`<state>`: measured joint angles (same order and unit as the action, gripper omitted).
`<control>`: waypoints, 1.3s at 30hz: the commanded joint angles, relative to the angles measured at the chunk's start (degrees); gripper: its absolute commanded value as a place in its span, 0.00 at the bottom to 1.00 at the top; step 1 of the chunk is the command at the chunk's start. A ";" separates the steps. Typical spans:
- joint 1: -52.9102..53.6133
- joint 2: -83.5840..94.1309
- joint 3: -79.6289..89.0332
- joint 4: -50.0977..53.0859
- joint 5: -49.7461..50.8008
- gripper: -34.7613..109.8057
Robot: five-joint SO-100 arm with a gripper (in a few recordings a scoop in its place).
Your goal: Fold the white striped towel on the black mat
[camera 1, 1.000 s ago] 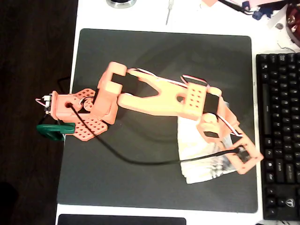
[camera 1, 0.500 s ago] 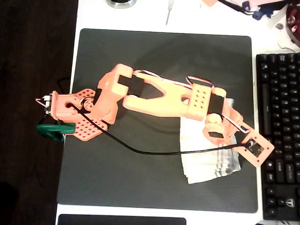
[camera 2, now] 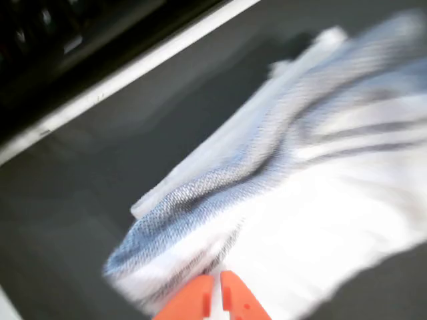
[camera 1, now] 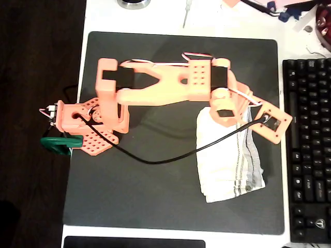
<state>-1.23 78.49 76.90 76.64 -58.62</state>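
Wrist view: orange pincer (camera 2: 217, 297) closed and empty, above the white striped towel (camera 2: 320, 180).

Overhead camera: fixed above table, faces straight down, far enough to frame whole black mat (camera 1: 155, 62), my arm across it, keyboard (camera 1: 307, 150) at right edge.

Wrist camera: rides on my wrist, sits very near surface, faces obliquely down past my fingertips (camera 2: 233, 303) at bottom edge. Picture blurred.

Shared region: white striped towel (camera 1: 227, 160) (camera 2: 313, 180) near mat's right edge, dark mat (camera 2: 133, 153) around it, and what seems to be keyboard (camera 2: 53, 33) beyond.
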 commanded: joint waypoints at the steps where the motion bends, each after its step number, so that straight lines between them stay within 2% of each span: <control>1: -1.58 -5.62 -4.04 -2.55 0.35 0.24; 7: -1.76 -13.71 -8.70 -4.92 -0.53 0.24; 11: -0.26 -9.49 -10.46 0.26 -1.49 0.24; 18: 11.16 -1.23 -11.07 4.92 -6.94 0.24; 23: 18.46 -4.83 -4.75 -2.37 -11.78 0.24; 29: 20.39 -11.25 -3.87 -10.11 -13.27 0.25; 39: 17.23 9.14 9.05 -4.92 -19.25 0.25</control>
<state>16.35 77.78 82.09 70.22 -75.67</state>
